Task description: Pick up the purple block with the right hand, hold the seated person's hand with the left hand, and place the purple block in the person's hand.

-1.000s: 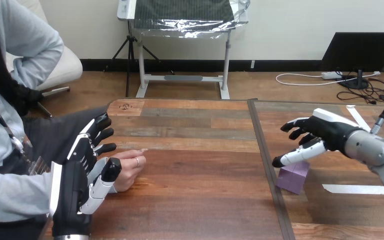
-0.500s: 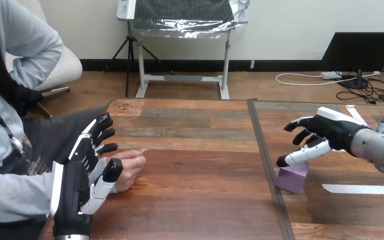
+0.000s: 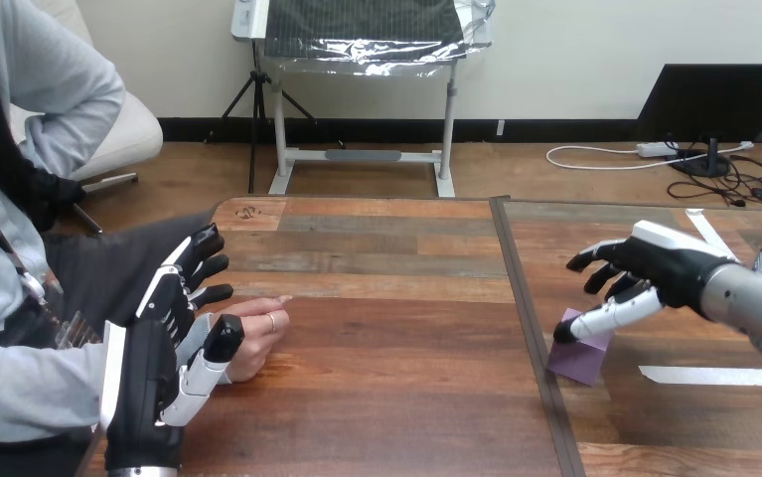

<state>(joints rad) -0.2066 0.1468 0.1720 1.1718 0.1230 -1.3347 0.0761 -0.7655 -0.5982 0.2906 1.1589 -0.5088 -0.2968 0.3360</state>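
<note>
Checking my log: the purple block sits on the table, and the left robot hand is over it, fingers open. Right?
No: the head view shows the right robot hand over the purple block, fingers open. The block does sit on the table.

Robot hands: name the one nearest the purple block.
The black-and-white right hand, thumb tip at the small purple block; the left hand stands beside the person's hand.
</note>
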